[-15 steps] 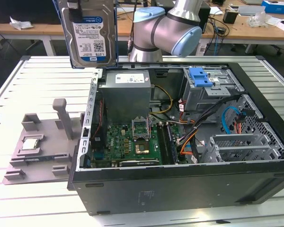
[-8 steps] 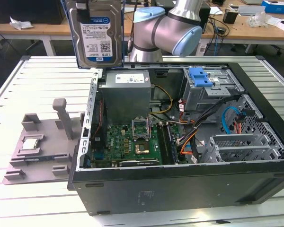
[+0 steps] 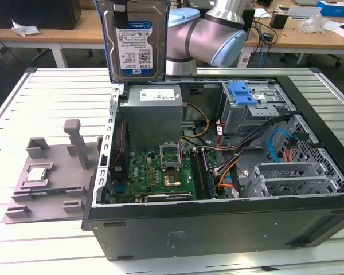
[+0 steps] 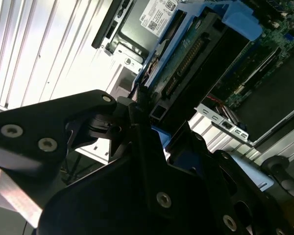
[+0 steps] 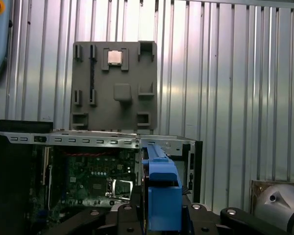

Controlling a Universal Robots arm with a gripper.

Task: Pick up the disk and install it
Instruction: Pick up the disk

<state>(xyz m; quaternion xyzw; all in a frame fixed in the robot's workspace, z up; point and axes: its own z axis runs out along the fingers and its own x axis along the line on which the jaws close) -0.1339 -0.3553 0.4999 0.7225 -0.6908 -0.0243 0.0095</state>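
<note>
Gripper (image 5: 161, 208): clamped shut on the disk (image 3: 136, 43), holding it upright in mid-air over the power supply (image 3: 152, 109), well apart from the drive cage (image 3: 249, 106). Could easily slip on that blue bracket (image 5: 161, 188), or clip the case wall (image 3: 110, 132) if lowered tilted.

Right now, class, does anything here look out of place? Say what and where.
The disk stands out: it hangs upright above a corner of the open case, not in any bay. A chip lies outside the case, on the grey tray.
</note>
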